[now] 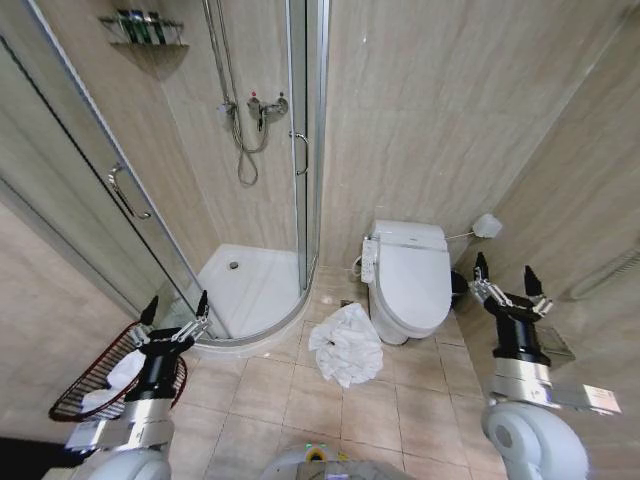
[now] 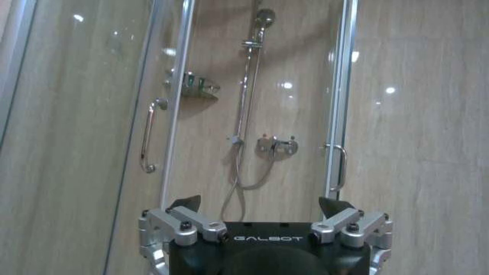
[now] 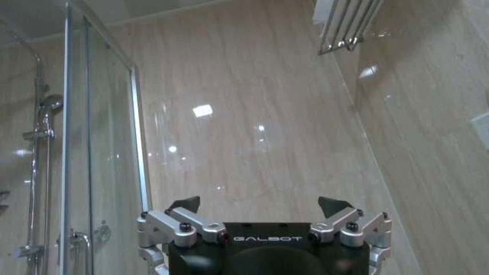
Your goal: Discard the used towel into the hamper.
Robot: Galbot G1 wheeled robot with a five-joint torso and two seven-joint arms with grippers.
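Note:
A crumpled white towel (image 1: 347,344) lies on the tiled floor in front of the toilet. The hamper (image 1: 95,380), a dark reddish wire basket with white cloth inside, stands at the lower left, partly behind my left arm. My left gripper (image 1: 176,310) is raised and open above the hamper's rim, empty; its wrist view shows the fingertips (image 2: 184,203) spread, gripper (image 2: 260,205) facing the shower. My right gripper (image 1: 503,273) is raised at the right, open and empty, well right of the towel; in its wrist view the gripper (image 3: 260,204) faces the wall.
A white toilet (image 1: 410,276) stands against the back wall, with a dark bin (image 1: 459,289) beside it. The glass shower cabin (image 1: 250,290) with raised tray fills the left. Tiled floor (image 1: 300,410) lies open before me. A towel rack (image 3: 347,24) hangs high on the right wall.

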